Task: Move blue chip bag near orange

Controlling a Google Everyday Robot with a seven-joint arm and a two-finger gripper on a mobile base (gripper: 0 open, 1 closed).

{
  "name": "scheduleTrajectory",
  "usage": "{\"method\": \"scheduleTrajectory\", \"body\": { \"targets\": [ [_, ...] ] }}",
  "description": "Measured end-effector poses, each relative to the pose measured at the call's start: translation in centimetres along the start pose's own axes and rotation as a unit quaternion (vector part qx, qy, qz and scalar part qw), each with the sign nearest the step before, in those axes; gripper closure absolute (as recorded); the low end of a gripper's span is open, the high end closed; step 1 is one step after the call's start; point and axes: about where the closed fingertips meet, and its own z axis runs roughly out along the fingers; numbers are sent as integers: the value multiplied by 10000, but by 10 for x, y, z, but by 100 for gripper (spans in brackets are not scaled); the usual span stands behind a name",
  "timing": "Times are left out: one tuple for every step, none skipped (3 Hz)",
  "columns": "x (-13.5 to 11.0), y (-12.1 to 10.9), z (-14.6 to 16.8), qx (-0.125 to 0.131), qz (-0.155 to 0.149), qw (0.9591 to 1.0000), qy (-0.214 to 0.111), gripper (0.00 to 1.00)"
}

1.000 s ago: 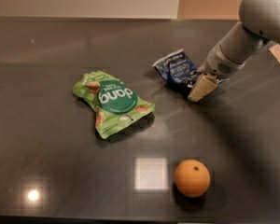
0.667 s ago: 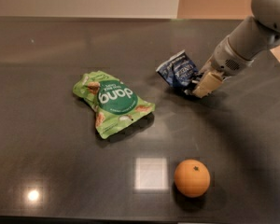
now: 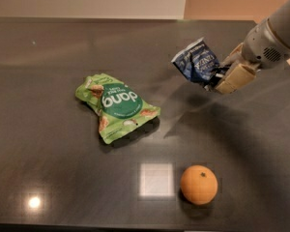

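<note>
a dark, glossy bench [image 3: 48, 52] fills nearly the whole view, running back to a pale wall at the top. the robot's grey arm [image 3: 273, 40] comes in from the upper right corner and slants down and to the left over the bench. the bright green snack bag [image 3: 117, 106] lies flat left of centre, crumpled, with its white lettering upside down to the camera. the blue chip bag [image 3: 197, 62] is up in the right half of the view, tilted, white lettering facing the camera; its lower right end is caught in the end effector [image 3: 216, 79], and a soft shadow falls on the bench below and to the left of it, so it looks raised off the surface. the end effector is clenched on that end of the bag, one tan finger [image 3: 236, 76] showing just to the right of it. the orange [image 3: 198, 184] sits on the bench near the front edge, right of centre, well apart from the held bag and roughly below it in the view. a pale square reflection [image 3: 156, 179] lies just left of the orange, and a small light spot [image 3: 34, 202] glints at the lower left.
</note>
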Motion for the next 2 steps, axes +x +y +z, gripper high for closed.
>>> {"method": "scheduleTrajectory", "body": {
  "targets": [
    [10, 29, -25, -50, 183, 9998, 53, 100],
    [21, 66, -36, -132, 389, 9989, 219, 100]
  ]
}}
